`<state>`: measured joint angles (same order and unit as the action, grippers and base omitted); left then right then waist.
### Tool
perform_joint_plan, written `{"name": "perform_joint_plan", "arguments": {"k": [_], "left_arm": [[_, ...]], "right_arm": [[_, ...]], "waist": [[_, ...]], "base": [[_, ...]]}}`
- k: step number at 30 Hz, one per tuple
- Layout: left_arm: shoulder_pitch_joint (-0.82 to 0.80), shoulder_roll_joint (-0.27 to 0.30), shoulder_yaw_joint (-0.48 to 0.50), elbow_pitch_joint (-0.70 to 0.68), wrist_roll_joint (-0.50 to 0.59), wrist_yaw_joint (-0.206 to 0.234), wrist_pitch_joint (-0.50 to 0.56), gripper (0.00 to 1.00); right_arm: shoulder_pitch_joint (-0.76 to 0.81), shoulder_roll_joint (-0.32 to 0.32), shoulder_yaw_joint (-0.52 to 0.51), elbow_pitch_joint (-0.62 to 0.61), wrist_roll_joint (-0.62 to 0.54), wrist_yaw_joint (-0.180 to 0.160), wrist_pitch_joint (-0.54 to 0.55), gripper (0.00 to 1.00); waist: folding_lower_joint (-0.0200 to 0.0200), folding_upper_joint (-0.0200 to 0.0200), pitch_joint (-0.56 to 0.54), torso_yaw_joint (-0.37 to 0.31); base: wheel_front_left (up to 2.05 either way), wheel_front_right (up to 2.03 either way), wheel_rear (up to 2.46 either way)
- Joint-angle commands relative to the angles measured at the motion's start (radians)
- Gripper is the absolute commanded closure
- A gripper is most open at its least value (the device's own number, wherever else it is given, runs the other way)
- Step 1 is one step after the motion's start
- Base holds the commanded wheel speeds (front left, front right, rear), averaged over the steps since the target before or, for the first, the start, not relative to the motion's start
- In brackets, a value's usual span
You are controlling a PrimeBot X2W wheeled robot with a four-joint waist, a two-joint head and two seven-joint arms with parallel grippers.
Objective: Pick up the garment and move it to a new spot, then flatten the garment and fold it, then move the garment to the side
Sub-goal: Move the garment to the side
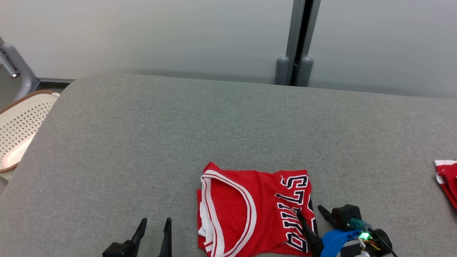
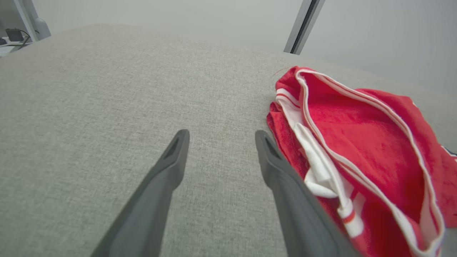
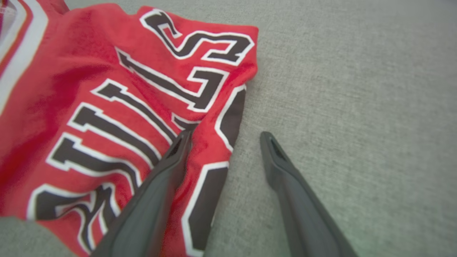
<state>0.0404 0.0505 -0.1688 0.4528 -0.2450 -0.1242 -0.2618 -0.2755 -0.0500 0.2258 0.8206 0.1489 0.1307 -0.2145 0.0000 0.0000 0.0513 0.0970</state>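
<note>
Head view: the folded red jersey lies at the near edge of the grey padded surface, with its lettering (black, edged white) toward the robot's right. The left gripper stands just beside the jersey's left edge, jaws wide and empty. The right gripper, also spread wide, straddles the jersey's right edge, one finger over the lettering, the other over bare surface, gripping nothing.

- A grey, fabric-covered worktop with a rounded far-left corner carries everything.
- The red garment lies folded near its front edge, black lettering facing up.
- A red-and-white cloth lies at the right border, well apart.
</note>
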Motion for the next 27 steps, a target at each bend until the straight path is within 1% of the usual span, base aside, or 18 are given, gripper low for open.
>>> {"name": "perform_joint_plan", "arguments": {"k": [1, 3, 4, 5, 6, 10, 14, 18, 20, 27], "left_arm": [[-0.018, 0.000, 0.006, 0.006, -0.002, -0.007, -0.004, 0.00], [-0.021, 0.000, 0.008, 0.013, -0.002, -0.008, -0.004, 0.00], [-0.022, 0.000, 0.012, 0.014, -0.004, -0.008, -0.004, 0.00], [-0.022, 0.000, 0.014, 0.014, -0.004, -0.008, -0.004, 0.00], [-0.022, 0.000, 0.015, 0.014, -0.003, -0.009, -0.004, 0.00], [-0.012, 0.000, 0.029, 0.008, -0.003, -0.009, -0.004, 0.00], [-0.009, 0.000, 0.027, -0.011, -0.004, -0.009, -0.004, 0.00], [-0.023, 0.000, 0.015, -0.022, -0.007, -0.009, -0.004, 0.00], [-0.037, 0.000, 0.001, -0.026, -0.004, -0.009, -0.004, 0.00], [-0.065, -0.001, -0.037, -0.052, -0.014, -0.007, -0.004, 0.00]], "right_arm": [[-0.019, -0.002, 0.012, 0.045, -0.015, 0.000, 0.019, 0.00], [-0.023, -0.002, 0.034, 0.105, -0.006, 0.000, 0.041, 0.00], [-0.021, 0.000, 0.049, 0.127, 0.004, 0.000, 0.045, 0.34], [-0.022, 0.002, 0.061, 0.145, 0.018, 0.000, 0.047, 0.77], [-0.024, 0.003, 0.065, 0.158, 0.030, 0.000, 0.040, 1.00], [-0.051, -0.008, 0.030, 0.187, 0.038, -0.002, -0.013, 1.00], [-0.072, -0.018, -0.056, 0.197, 0.009, -0.006, -0.041, 1.00], [-0.066, -0.013, -0.128, 0.167, -0.019, -0.005, -0.046, 1.00], [-0.051, -0.010, -0.145, 0.140, -0.034, -0.005, -0.047, 1.00], [-0.016, -0.007, -0.153, 0.078, -0.027, -0.001, -0.048, 1.00]], "waist": [[0.0000, 0.0000, 0.015, 0.024], [0.0000, 0.0000, 0.020, 0.037], [0.0000, 0.0000, 0.022, 0.041], [0.0000, 0.0000, 0.023, 0.043], [0.0000, 0.0000, 0.025, 0.043], [0.0000, 0.0000, 0.021, 0.023], [0.0000, 0.0000, 0.012, -0.046], [0.0000, 0.0000, 0.011, -0.154], [0.0000, 0.0000, 0.016, -0.213], [0.0000, 0.0000, 0.044, -0.427]], "base": [[0.00, 0.00, 0.00], [0.00, 0.00, 0.00], [0.00, 0.00, 0.00], [0.00, 0.00, 0.00], [0.00, 0.00, 0.00], [0.00, 0.00, 0.00], [0.00, 0.00, 0.00], [0.00, 0.00, 0.00], [0.00, 0.00, 0.00], [0.00, 0.00, 0.00]]}}
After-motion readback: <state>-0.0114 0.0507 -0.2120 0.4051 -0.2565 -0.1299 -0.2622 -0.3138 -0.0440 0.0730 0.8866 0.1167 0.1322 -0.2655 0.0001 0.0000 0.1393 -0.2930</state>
